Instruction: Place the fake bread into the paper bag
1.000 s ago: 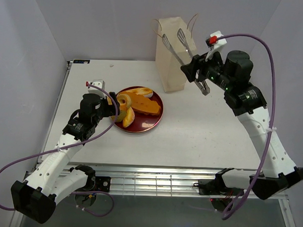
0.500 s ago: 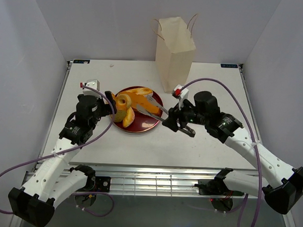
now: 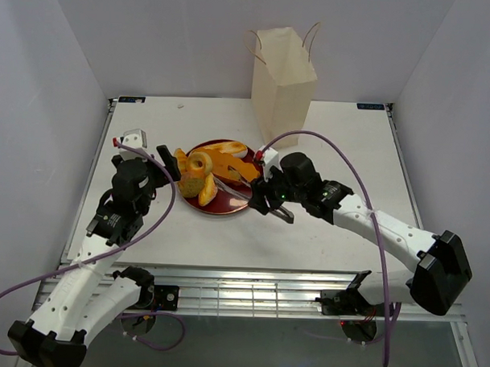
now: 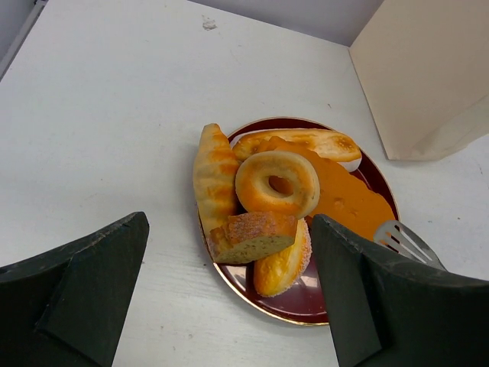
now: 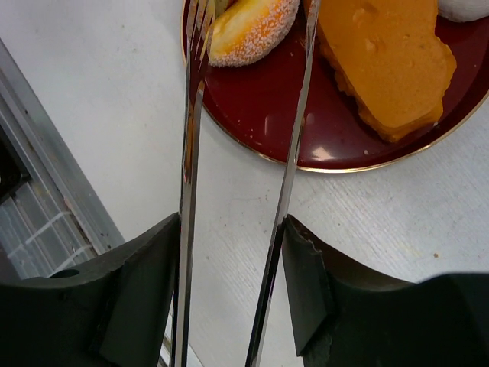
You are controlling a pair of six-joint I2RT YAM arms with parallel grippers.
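The fake bread [image 3: 199,171] lies piled on a dark red plate [image 3: 243,201]. The left wrist view shows a ring [image 4: 276,182], a long roll [image 4: 214,172], a cut slice [image 4: 252,235], a sugared oval [image 4: 284,264] and an orange wedge [image 4: 348,200]. The paper bag [image 3: 285,84] stands upright behind the plate. My left gripper [image 3: 169,160] is open and empty, above the plate's left side. My right gripper [image 3: 265,197] holds metal tongs [image 3: 229,188]. The tongs' arms [image 5: 191,153] are apart, with their tips over the plate by the sugared oval [image 5: 256,27].
The white table [image 3: 351,155] is walled in by pale panels at the left, back and right. A metal rail frame [image 3: 249,284] runs along its near edge. The bag [image 4: 428,76] stands just behind the plate's rim [image 4: 252,294].
My right arm swung the tongs down from beside the bag to the plate's near right side. My left gripper drew back a little to the left.
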